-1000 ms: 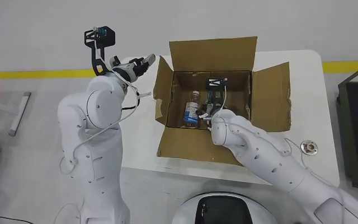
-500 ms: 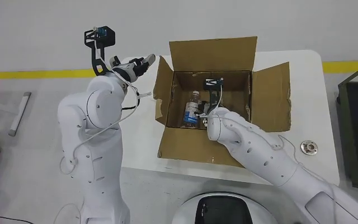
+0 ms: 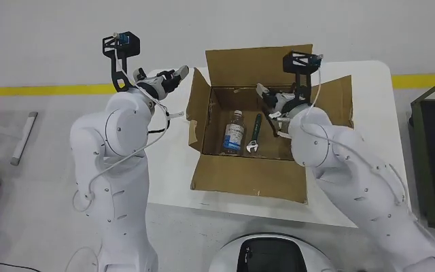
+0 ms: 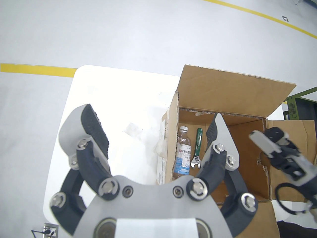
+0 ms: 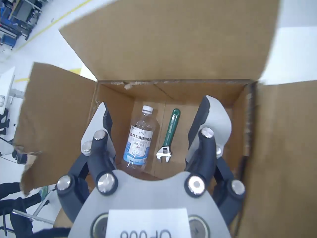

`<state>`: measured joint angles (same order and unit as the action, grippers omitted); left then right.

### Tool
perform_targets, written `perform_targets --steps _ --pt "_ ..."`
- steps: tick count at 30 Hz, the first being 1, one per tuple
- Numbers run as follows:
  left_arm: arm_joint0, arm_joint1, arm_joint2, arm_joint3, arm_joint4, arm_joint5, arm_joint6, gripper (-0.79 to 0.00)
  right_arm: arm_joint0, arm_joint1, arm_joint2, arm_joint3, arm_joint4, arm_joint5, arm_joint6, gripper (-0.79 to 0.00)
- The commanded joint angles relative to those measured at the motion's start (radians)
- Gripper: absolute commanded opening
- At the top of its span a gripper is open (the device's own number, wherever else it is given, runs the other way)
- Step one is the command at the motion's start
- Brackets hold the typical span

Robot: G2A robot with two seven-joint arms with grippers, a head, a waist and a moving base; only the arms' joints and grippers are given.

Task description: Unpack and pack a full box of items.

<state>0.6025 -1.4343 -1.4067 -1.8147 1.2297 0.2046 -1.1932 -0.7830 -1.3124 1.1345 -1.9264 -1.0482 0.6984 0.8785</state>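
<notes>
We see the cardboard box (image 3: 258,64) standing open on the white tabletop (image 3: 370,88), all four flaps folded outward. Two items lie on its floor. One is a clear bottle (image 5: 140,137) with a white cap and a blue-and-white label, resting on its side with the cap toward the far wall. Just beside it, on the robot's right and with a narrow strip of cardboard between them, lies a green-handled adjustable wrench (image 5: 168,134). It runs roughly parallel to the bottle, its handle toward the far wall and its metal head toward the robot.

The right end effector (image 5: 156,106) hangs over the right part of the box, above the opening, with its fingers spread wide and nothing between them. In its wrist view we look straight down at the bottle and the wrench.

The left end effector (image 4: 153,121) is outside the box, over the tabletop near the left flap. Its fingers are also spread apart and it is empty.

A small round metal object (image 3: 375,179) sits on the tabletop to the right of the box, well apart from it. A yellow line (image 3: 54,89) crosses the floor beyond the tabletop.
</notes>
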Motion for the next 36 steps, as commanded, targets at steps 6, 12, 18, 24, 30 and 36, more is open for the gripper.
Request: perform_targets --steps 6,12,18,24,30,36 --pt "0.000 0.000 0.000 0.000 0.000 0.000 0.000 0.000 -0.056 0.049 0.293 -0.192 -0.128 -0.189 0.221 -0.166" --pt "0.000 0.000 0.000 0.000 0.000 0.000 0.000 0.000 -0.128 0.084 0.537 -0.272 -0.206 -0.398 0.436 -0.111" --pt "0.000 0.000 0.000 0.000 0.000 0.000 0.000 0.000 -0.207 0.109 0.741 -0.315 -0.181 -0.562 0.627 -0.120" --pt "0.000 0.000 0.000 0.000 0.000 0.000 0.000 0.000 -0.369 0.126 0.815 -0.282 -0.127 -0.667 0.657 -0.234" --pt "0.000 0.000 0.000 0.000 0.000 0.000 0.000 0.000 -0.573 0.145 0.805 -0.304 -0.051 -0.681 0.657 -0.299" --pt "0.000 0.000 0.000 0.000 0.000 0.000 0.000 0.000 -0.693 0.171 0.794 -0.322 -0.079 -0.702 0.657 -0.394"
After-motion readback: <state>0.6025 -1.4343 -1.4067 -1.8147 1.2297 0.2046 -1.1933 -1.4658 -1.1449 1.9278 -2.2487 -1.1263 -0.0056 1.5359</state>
